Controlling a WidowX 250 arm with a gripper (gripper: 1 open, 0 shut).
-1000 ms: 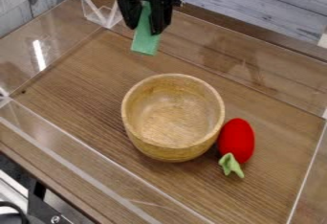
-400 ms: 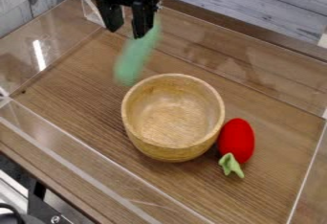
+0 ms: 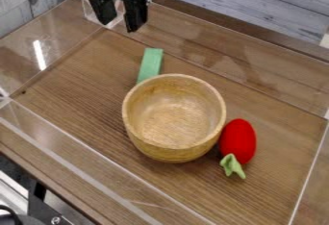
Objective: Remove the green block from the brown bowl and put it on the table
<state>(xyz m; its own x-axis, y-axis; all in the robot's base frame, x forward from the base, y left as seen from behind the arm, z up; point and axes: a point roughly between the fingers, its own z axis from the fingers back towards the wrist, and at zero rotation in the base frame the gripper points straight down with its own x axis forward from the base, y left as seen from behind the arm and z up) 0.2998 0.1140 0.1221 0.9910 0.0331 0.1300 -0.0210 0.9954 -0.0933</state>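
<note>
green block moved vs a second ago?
Yes. The green block dropped from the gripper onto the table, now beside the brown bowl's far-left rim.
</note>
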